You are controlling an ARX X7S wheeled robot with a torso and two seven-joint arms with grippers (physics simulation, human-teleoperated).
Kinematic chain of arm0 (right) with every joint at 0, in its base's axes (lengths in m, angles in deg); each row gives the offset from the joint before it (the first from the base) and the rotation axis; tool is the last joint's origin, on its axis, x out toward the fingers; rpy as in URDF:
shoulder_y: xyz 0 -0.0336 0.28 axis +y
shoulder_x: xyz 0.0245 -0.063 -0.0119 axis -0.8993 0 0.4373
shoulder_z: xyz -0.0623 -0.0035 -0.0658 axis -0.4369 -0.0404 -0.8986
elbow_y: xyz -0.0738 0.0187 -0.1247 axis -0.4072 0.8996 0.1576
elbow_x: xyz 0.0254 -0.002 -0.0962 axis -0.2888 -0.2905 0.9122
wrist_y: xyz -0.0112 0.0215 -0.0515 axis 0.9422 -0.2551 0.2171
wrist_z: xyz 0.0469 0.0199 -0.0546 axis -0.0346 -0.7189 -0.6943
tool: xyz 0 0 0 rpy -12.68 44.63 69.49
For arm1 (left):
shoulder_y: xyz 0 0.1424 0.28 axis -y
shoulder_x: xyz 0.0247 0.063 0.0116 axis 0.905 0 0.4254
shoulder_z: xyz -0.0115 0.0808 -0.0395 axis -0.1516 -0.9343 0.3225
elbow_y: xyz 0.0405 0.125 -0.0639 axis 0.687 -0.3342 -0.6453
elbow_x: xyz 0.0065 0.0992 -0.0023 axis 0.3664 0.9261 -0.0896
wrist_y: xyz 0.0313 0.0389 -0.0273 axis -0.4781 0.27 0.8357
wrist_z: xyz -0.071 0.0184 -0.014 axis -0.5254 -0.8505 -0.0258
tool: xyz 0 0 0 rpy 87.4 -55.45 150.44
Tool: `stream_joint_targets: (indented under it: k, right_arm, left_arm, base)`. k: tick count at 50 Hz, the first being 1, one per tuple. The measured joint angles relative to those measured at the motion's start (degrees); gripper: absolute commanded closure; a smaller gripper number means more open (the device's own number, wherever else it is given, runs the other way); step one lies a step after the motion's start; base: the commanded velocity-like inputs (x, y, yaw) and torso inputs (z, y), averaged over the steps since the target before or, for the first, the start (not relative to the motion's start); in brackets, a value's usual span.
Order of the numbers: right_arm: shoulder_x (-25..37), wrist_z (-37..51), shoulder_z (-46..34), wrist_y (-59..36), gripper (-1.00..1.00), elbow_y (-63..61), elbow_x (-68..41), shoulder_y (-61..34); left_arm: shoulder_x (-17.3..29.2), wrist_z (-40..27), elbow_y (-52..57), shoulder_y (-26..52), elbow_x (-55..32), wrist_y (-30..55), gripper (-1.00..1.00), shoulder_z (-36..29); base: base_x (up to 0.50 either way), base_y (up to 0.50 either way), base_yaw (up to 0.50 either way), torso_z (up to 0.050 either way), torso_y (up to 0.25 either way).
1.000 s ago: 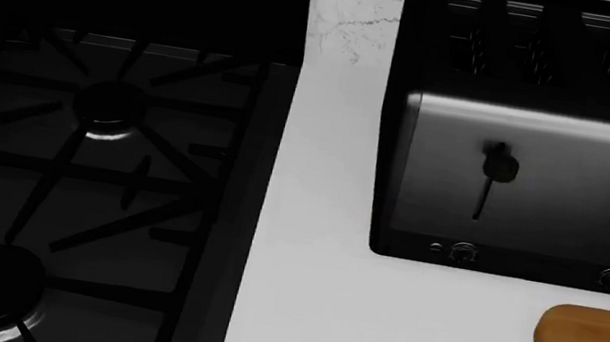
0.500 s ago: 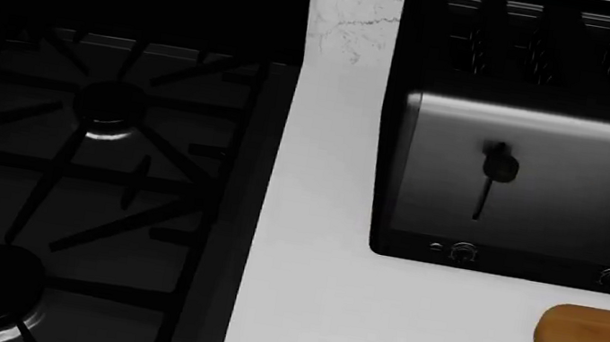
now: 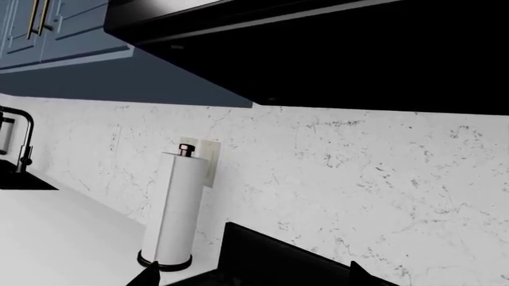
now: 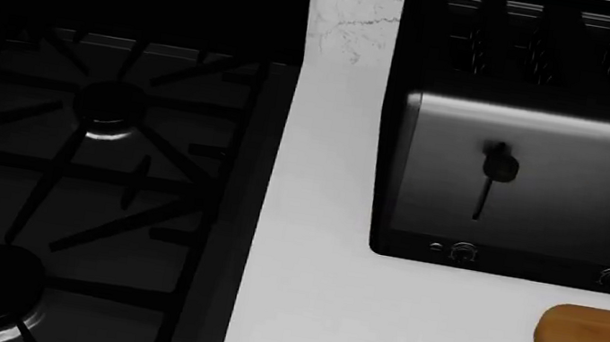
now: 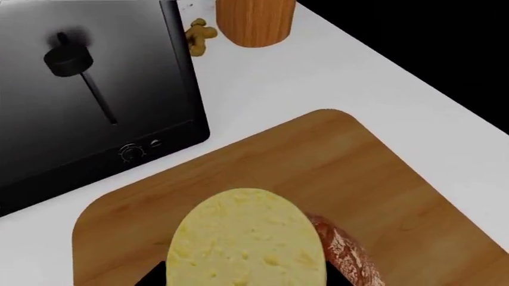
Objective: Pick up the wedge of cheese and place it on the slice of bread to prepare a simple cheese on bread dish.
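In the right wrist view the wedge of cheese [image 5: 247, 238] fills the foreground over the wooden cutting board [image 5: 342, 173], overlapping the slice of bread [image 5: 346, 253] beside it. Whether the right fingers grip the cheese cannot be told. The toaster [image 5: 87, 89] stands off the board's far edge on the table [image 5: 382, 77]. The tips of the left fingers are visible.

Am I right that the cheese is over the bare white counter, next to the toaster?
Not quite. The right wrist view shows the cheese over the wooden cutting board, with the bread just beneath it. The toaster does stand nearby.
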Motion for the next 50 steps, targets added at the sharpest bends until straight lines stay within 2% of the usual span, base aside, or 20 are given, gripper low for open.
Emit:
stream_joint_targets:
  k: [25,26,41,50]
  right_arm:
    - [-0.31,-3.57,-0.28,1.25,1.00,0.42,3.75,0.61]
    - [-0.29,-3.64,-0.26,1.27,-1.00,0.40,3.78,0.70]
    - [2.14,-0.61,-1.04,0.06,-1.00,-0.60,0.02,1.05]
    - [8.56,5.00,-7.60,1.68,-1.00,-2.38,-7.43,-7.90]
  left_arm:
    - [0.44,-0.61,0.01,0.21,-0.31,0.05,-1.00,-0.54]
    - [0.45,-0.63,0.01,0.20,-0.32,0.02,-1.00,-0.53]
    - [0.58,-0.90,-0.07,-0.01,-0.56,-0.44,-1.00,-0.46]
    - [0.74,-1.19,0.06,-0.06,-0.56,-0.58,-1.00,-0.64]
  base:
    - [0.00,0.00,0.00,0.000,0.000]
    - [0.01,0.00,0.00,0.000,0.000]
    - [0.00,0.00,0.00,0.000,0.000]
    - [0.00,0.00,0.00,0.000,0.000]
